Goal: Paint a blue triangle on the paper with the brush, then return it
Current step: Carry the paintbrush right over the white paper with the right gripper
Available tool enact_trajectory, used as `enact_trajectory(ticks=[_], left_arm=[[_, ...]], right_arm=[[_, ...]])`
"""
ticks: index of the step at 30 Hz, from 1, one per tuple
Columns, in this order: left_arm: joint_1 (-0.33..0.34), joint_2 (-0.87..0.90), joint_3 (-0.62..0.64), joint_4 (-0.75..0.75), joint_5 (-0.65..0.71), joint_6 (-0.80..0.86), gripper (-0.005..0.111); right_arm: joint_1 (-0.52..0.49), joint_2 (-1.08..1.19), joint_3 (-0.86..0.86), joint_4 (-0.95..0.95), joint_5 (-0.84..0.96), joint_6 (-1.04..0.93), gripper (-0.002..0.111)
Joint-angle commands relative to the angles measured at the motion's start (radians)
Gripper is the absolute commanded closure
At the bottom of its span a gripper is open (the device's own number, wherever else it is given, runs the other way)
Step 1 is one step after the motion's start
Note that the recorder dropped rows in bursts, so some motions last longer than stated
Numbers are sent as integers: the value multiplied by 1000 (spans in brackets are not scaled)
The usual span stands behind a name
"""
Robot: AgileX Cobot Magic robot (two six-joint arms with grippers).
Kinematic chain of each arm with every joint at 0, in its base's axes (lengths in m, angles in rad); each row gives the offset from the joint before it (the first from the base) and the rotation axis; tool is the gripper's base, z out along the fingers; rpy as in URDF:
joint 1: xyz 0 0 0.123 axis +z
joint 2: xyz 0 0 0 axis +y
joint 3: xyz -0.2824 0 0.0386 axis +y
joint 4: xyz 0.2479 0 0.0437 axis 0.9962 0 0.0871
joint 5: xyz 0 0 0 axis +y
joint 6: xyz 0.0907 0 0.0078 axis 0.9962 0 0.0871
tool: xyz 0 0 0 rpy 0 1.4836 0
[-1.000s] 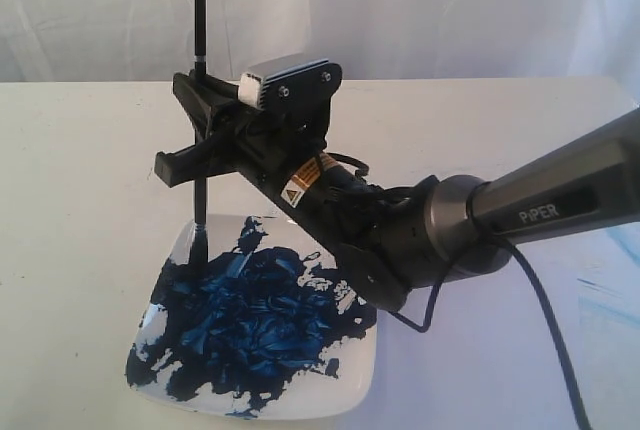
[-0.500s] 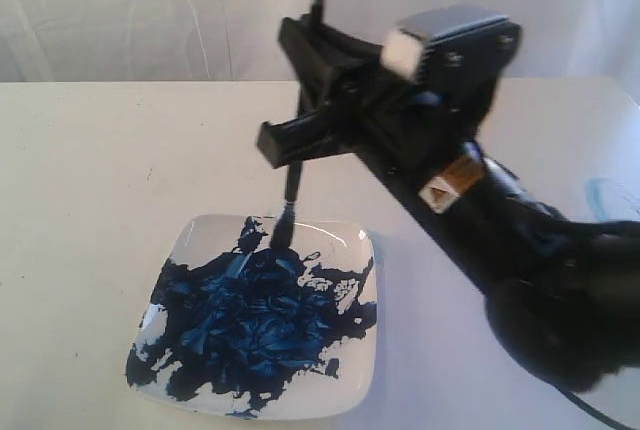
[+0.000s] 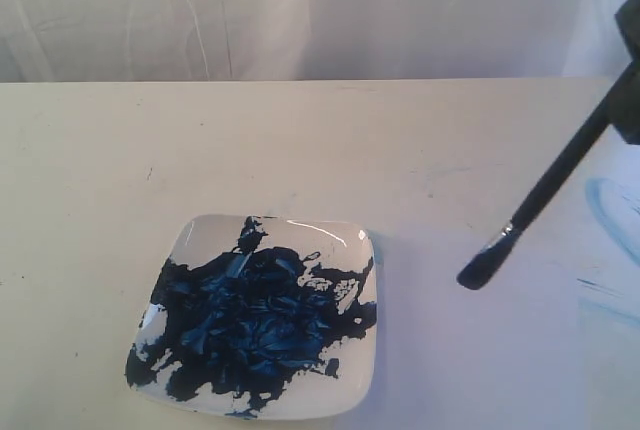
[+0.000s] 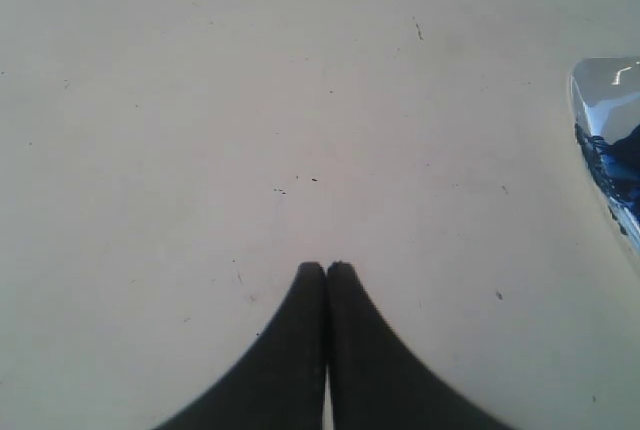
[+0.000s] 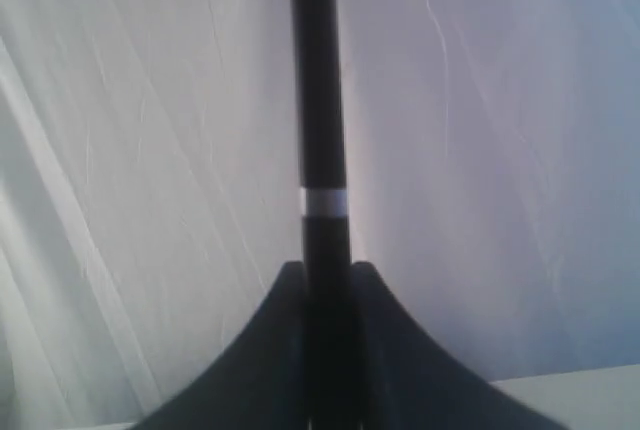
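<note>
The brush [image 3: 552,188] hangs slanted over the right side of the table, with its blue-loaded bristle tip [image 3: 479,269] well above the paper [image 3: 520,350]. My right gripper [image 5: 327,272] is shut on the brush handle [image 5: 318,100]. In the exterior view only a black corner of that gripper [image 3: 631,90] shows at the right edge. The blue triangle is out of view. Only faint light-blue smears [image 3: 612,212] mark the paper. My left gripper [image 4: 326,268] is shut with nothing in it, well above bare table beside the dish.
A white square dish [image 3: 200,232] smeared with dark blue paint sits at the front centre-left. Its corner [image 4: 605,80] also shows in the left wrist view. A white curtain [image 3: 300,10] hangs behind the table.
My right arm has swung from above the dish to the right, almost out of the exterior view. The brush went with it and is now tilted over the paper.
</note>
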Motion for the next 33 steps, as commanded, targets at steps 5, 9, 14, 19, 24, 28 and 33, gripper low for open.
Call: enact_trajectory(ticks=[5, 9, 14, 19, 24, 28, 33], left_arm=[[-6, -4, 6, -7, 1, -6, 107], [-6, -4, 6, -7, 1, -6, 107], [-6, -4, 6, -7, 1, -6, 107], [-6, -4, 6, -7, 1, -6, 107], [-6, -4, 6, -7, 1, -6, 107], [-6, -4, 6, -7, 1, -6, 107], [-6, -4, 6, -7, 1, -6, 107]], right_arm=[[-3, -97, -128, 427, 255, -609, 108], [-3, -91, -186, 520, 319, -711, 108], [-3, -59, -254, 728, 332, -975, 108], [-7, -26, -337, 841, 325, -1090, 108], [-68, 27, -418, 874, 409, -1109, 108], [-149, 98, -466, 939, 482, -1106, 108], [-310, 213, -490, 993, 723, -1104, 108]])
